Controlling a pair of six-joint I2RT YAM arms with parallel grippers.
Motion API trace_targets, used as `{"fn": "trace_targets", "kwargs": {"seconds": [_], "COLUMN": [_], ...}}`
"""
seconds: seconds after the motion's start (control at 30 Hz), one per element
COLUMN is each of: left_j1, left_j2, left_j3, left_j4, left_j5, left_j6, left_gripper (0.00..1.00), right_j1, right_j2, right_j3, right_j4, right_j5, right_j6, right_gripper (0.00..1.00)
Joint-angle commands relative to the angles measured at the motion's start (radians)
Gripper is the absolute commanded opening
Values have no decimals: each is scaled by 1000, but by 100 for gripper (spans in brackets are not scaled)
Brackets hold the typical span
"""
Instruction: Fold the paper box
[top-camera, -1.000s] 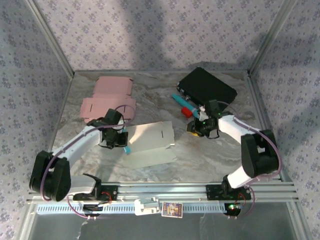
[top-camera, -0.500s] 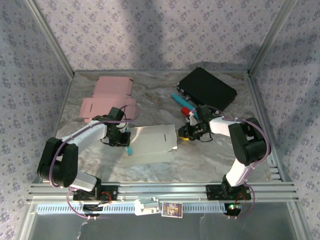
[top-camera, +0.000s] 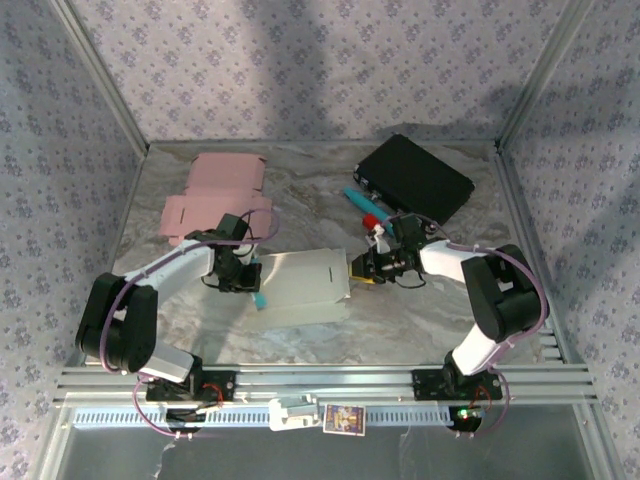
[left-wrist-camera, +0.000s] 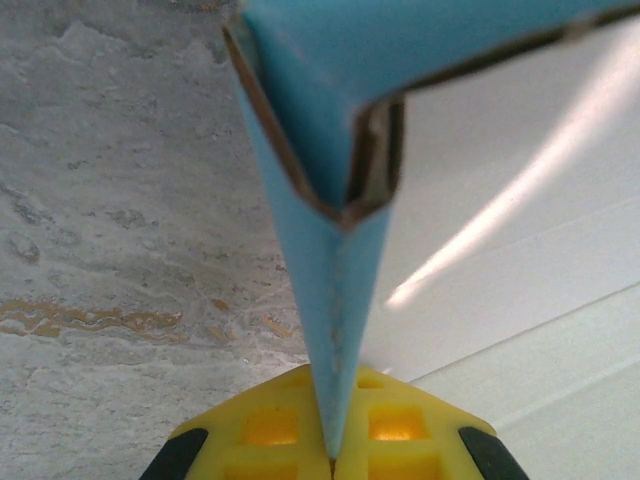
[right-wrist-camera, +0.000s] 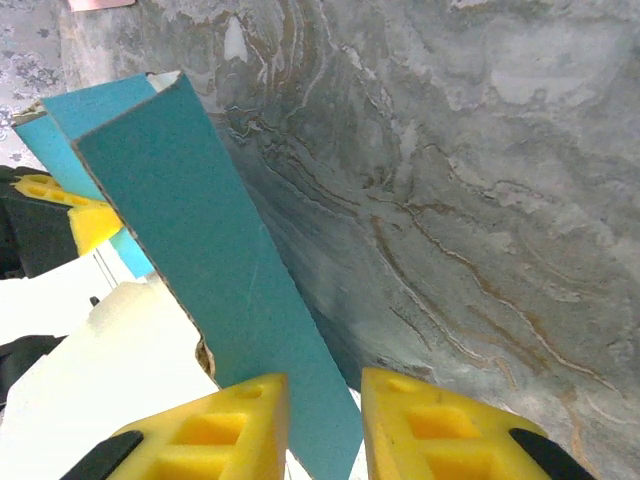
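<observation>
The paper box, white inside and blue outside, lies partly folded in the middle of the table. My left gripper is at its left end, shut on a raised blue flap that runs into the closed yellow fingertips. At the box's right edge is my right gripper. In the right wrist view its yellow fingers stand a little apart, and a tilted blue flap passes between them. That flap lies against the left finger, with a slim gap on the right.
A flat pink box blank lies at the back left. A black case sits at the back right, with a blue and red marker in front of it. Metal frame posts and patterned walls close in the marble table.
My right gripper has moved left from near the marker to the box's right edge. The left gripper has shifted slightly right, and the box has drawn in narrower.
</observation>
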Motion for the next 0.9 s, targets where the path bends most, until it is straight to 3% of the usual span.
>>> {"fn": "trace_targets", "kwargs": {"seconds": [0.0,0.87], "left_j1": [5,-26], "left_j2": [10,-1], "left_j3": [8,10], "left_j4": [12,12], "left_j5": [-9,-31], "left_j6": [15,14], "left_gripper": [0,0], "right_j1": [12,109], "right_j2": [-14,1], "right_j3": [10,114], "right_j4": [21,-67], "right_j5": [-36,19], "right_j6": [5,-70], "right_gripper": [27,29]}}
